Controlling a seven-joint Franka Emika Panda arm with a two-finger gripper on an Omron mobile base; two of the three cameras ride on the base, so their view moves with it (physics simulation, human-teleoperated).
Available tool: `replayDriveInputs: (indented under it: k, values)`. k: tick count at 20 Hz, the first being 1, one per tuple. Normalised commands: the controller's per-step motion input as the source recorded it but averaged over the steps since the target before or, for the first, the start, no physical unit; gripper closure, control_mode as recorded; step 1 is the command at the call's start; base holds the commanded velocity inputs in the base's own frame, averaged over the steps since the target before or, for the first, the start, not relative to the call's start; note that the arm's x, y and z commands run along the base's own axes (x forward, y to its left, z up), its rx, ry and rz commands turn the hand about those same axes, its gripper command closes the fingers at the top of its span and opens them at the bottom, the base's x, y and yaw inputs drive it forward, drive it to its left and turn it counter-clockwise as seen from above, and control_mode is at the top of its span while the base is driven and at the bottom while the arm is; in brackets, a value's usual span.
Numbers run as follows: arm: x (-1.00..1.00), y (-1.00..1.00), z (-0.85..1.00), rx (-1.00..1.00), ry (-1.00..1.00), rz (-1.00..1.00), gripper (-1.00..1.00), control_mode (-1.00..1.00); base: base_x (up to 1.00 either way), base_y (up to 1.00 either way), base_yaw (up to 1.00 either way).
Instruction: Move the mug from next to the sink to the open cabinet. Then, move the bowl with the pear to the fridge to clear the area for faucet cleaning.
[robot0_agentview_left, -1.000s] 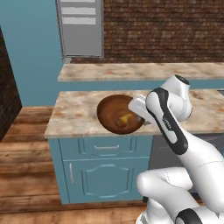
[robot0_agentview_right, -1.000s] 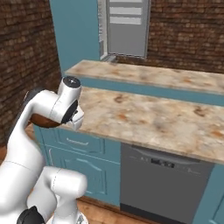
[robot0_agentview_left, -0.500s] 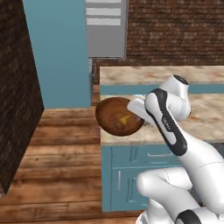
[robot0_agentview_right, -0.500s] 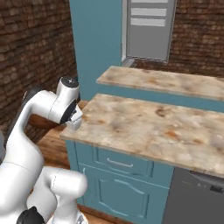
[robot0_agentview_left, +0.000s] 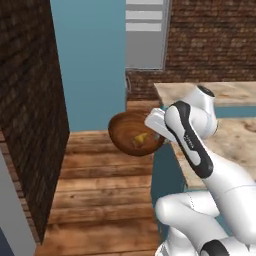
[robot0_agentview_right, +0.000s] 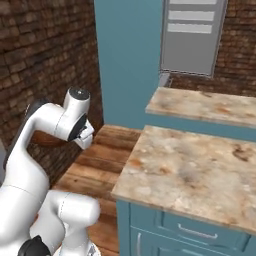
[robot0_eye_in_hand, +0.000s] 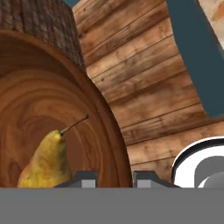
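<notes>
- One brown wooden bowl (robot0_agentview_left: 134, 133) is what I see in the left base view, carried in the air over the wooden plank floor (robot0_agentview_left: 100, 195), off the left end of the marble-topped counter (robot0_agentview_left: 235, 145).
- I see the gripper (robot0_agentview_left: 159, 131) at the bowl's right-hand rim, the white arm bending back over the counter corner.
- In the hand view the two dark fingertips (robot0_eye_in_hand: 83, 179) straddle the bowl's rim, one inside the wall and one outside, so I read the claw as clamped on that rim.
- I see the yellow pear (robot0_eye_in_hand: 46, 162) lying inside the bowl near the gripped edge, its thin stem pointing up and away from the fingertips; in the left base view it is a small yellow patch (robot0_agentview_left: 141, 138) low in the bowl.
- Behind the bowl I see a tall teal wall panel (robot0_agentview_left: 90, 60), and past it the grey-silver fridge (robot0_agentview_left: 146, 34) against the brick wall (robot0_agentview_left: 210, 40).
- From the right base view, I see the fridge (robot0_agentview_right: 192, 37) beyond a second counter run (robot0_agentview_right: 205, 106), with the nearer counter top bare in front of it.
- I cannot see the mug, sink or cabinet shelf.
</notes>
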Motion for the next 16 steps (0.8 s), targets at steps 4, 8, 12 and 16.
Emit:
replayDriveInputs:
  k: [4,8,12,16]
  values:
    - [0.00,0.00,0.00,0.00,0.00,0.00,1.00,1.00,1.00,0.70,-0.30]
    - [0.00,0.00,0.00,0.00,0.00,0.00,1.00,1.00,1.00,0.29,-0.35]
    - [0.00,0.00,0.00,0.00,0.00,0.00,1.00,1.00,0.82,0.73,-0.16]
    - [0.00,0.00,0.00,0.00,0.00,0.00,1.00,1.00,0.24,1.00,0.10]
